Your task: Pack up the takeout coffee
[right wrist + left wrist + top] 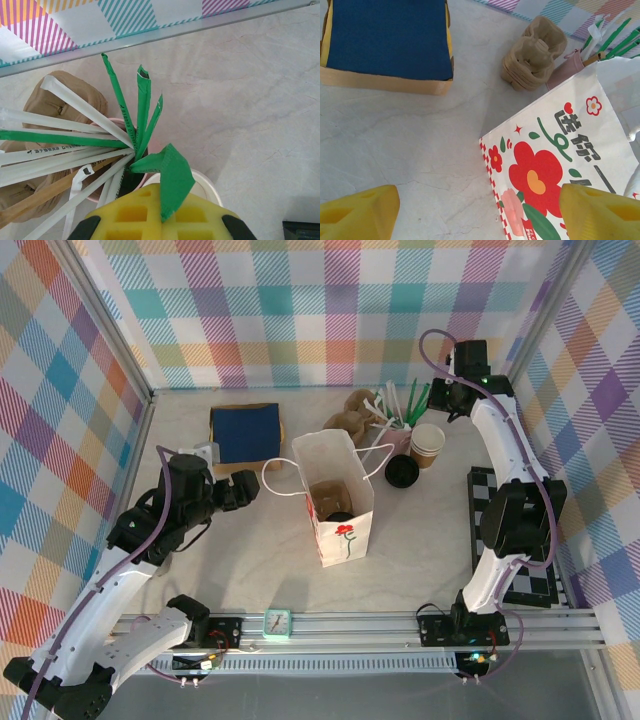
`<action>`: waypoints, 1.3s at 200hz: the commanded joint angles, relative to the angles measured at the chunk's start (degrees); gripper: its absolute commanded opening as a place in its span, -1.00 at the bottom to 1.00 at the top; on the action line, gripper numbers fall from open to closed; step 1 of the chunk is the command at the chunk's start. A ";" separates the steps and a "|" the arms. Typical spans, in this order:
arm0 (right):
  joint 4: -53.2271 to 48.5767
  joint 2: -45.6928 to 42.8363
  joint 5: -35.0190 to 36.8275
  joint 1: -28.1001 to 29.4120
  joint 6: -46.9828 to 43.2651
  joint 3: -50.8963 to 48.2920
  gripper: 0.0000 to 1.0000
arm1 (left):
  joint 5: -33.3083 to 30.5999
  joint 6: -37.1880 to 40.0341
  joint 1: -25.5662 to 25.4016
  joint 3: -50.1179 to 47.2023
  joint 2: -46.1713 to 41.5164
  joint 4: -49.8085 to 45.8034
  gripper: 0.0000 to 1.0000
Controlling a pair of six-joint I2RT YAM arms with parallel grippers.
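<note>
We see the pale worktop (250, 570) carrying a white flowered paper bag (345, 540), which stands open just ahead of our left claw (246, 490). That claw is spread wide with nothing in it. The takeout coffee (338, 512) sits down inside the bag, beyond the left claw's fingertips. Well behind the bag, our right claw (160, 220) is closed on a green-wrapped straw (167, 172), directly above a bundle of wrapped straws (75, 150).

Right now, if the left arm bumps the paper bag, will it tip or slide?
The paper bag stands tall on a narrow base, so it probably tips. Its thin walls would likely crumple. It seems light, so it may also slide on the smooth table.
</note>
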 commanded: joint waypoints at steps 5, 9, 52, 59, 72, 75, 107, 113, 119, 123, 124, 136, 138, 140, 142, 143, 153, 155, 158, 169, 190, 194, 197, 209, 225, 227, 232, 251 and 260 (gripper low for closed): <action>0.62 1.12 -1.49 0.78 -1.06 0.05 -0.97 | -0.07 0.50 0.59 1.49 -0.24 0.12 0.67; 0.72 1.28 -1.68 0.86 -1.18 -0.20 -0.95 | -0.17 0.49 0.59 1.59 -0.26 -0.02 0.67; 0.71 2.29 -2.66 1.61 -2.08 0.11 -0.77 | -0.59 0.64 0.60 2.35 -0.41 -1.02 0.69; 0.31 2.45 -2.68 1.71 -2.14 0.63 -0.73 | -0.58 0.65 0.59 2.46 -0.25 -1.02 0.69; -1.27 2.89 -2.60 1.86 -2.58 2.12 -0.52 | -0.44 0.50 0.62 2.73 -0.09 -0.94 0.69; -1.86 2.98 -2.51 1.92 -2.67 2.55 -0.47 | -0.44 0.49 0.60 2.86 -0.02 -0.85 0.69; -4.68 -0.32 -0.86 2.56 -2.25 3.13 -0.12 | -0.50 0.82 0.59 4.70 0.88 -1.02 0.71; -5.08 -1.75 -0.54 2.71 -2.07 2.75 -0.05 | -0.42 0.85 0.59 5.20 1.22 -1.18 0.71; -5.51 -3.34 -0.33 2.98 -1.75 2.28 0.01 | -0.40 0.93 0.59 5.67 1.57 -1.24 0.70; -5.71 -4.58 -0.16 3.24 -1.47 1.85 0.04 | -0.25 0.93 0.59 5.93 1.75 -1.20 0.71; -5.71 -4.58 -0.16 3.24 -1.47 1.85 0.04 | -0.24 0.97 0.59 6.01 1.81 -1.20 0.70; -5.26 -9.65 0.30 4.30 -0.84 -1.56 0.10 | -0.07 0.94 0.60 6.56 2.43 -1.13 0.70; -4.93 -10.53 0.35 4.41 -0.68 -2.35 0.11 | -0.10 0.93 0.59 6.64 2.52 -1.11 0.71; -4.59 -11.52 0.31 4.46 -0.55 -3.21 0.11 | -0.09 0.93 0.59 6.66 2.63 -1.05 0.71; -4.30 -12.43 0.33 4.49 -0.32 -4.17 0.12 | -0.09 0.95 0.59 6.76 2.76 -1.03 0.71; -4.09 -12.67 0.27 4.48 -0.18 -4.64 0.12 | -0.11 0.94 0.59 6.73 2.80 -1.03 0.71; -1.67 -17.70 -1.63 4.65 1.67 -10.38 0.14 | -0.20 0.85 0.59 7.01 3.22 -0.86 0.71; -1.00 -18.72 -2.09 4.65 1.99 -11.72 0.16 | -0.20 0.89 0.62 7.09 3.31 -0.79 0.71; 0.19 -20.17 -2.98 4.65 2.47 -13.82 0.17 | -0.23 0.79 0.58 7.07 3.45 -0.62 0.71; 5.66 -25.75 -6.87 4.59 5.52 -22.33 0.26 | -0.08 0.63 0.58 7.06 3.86 -0.13 0.70; 22.31 -34.87 -16.56 5.09 14.21 -41.99 0.30 | 0.58 0.33 0.64 7.09 4.80 0.98 0.71; 24.89 -35.82 -17.24 5.43 15.21 -44.84 0.32 | 0.77 0.34 0.60 7.16 4.92 1.23 0.71; 26.45 -36.35 -17.28 5.73 16.07 -46.51 0.33 | 0.99 0.24 0.62 7.21 5.06 1.40 0.71; 31.05 -37.58 -15.62 7.66 17.93 -51.83 0.36 | 1.43 0.15 0.59 7.44 5.58 1.61 0.71; 36.11 -37.20 -15.78 8.59 20.69 -56.23 0.37 | 1.92 -0.04 0.59 8.09 6.00 1.40 0.70; 36.98 -37.00 -16.07 8.65 21.16 -56.76 0.37 | 1.93 -0.08 0.59 8.10 6.00 1.43 0.70; 39.10 -36.48 -17.09 8.77 22.00 -57.81 0.37 | 2.00 -0.13 0.62 8.23 6.00 1.44 0.70; 45.41 -33.44 -17.72 10.71 23.77 -60.12 0.37 | 1.91 -0.42 0.59 8.24 5.70 1.18 0.70; 48.01 -31.27 -17.55 11.53 24.34 -60.34 0.36 | 1.88 -0.62 0.59 8.11 5.35 1.09 0.70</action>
